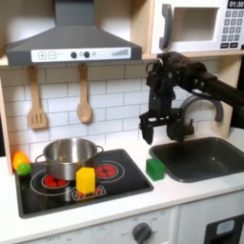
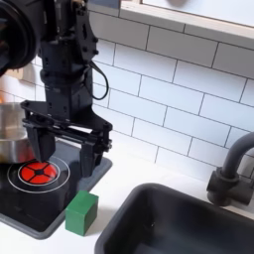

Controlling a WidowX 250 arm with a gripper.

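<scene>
Gripper: the gripper [image 2: 65,140] hangs with its two fingers [image 2: 96,150] spread wide and nothing between them; in the first exterior view it [image 1: 157,131] sits above the counter, between stove and sink.
Nearest thing: the green block [image 2: 81,212] stands on the white counter [image 2: 117,193], at about 6 o'clock from the gripper, apart from it; the first exterior view shows the same block [image 1: 155,169] just beside the stove's right edge.
Risk, block: if the arm drops off-centre, one finger could land on top of the block and tip or push it toward the sink [image 1: 198,157], which lies close at its 3 o'clock.
Risk, stove: the left finger hangs over the cooktop [image 2: 25,203] edge and could catch it.
Surface: a toy kitchen counter; black cooktop with red burners [image 1: 107,170], a steel pot [image 1: 69,156] and a yellow block [image 1: 86,180].
Room: white tile wall, wooden spatula [image 1: 36,103] and spoon [image 1: 84,99] hanging, faucet [image 1: 202,106], microwave [image 1: 200,26] at 12 o'clock.
</scene>
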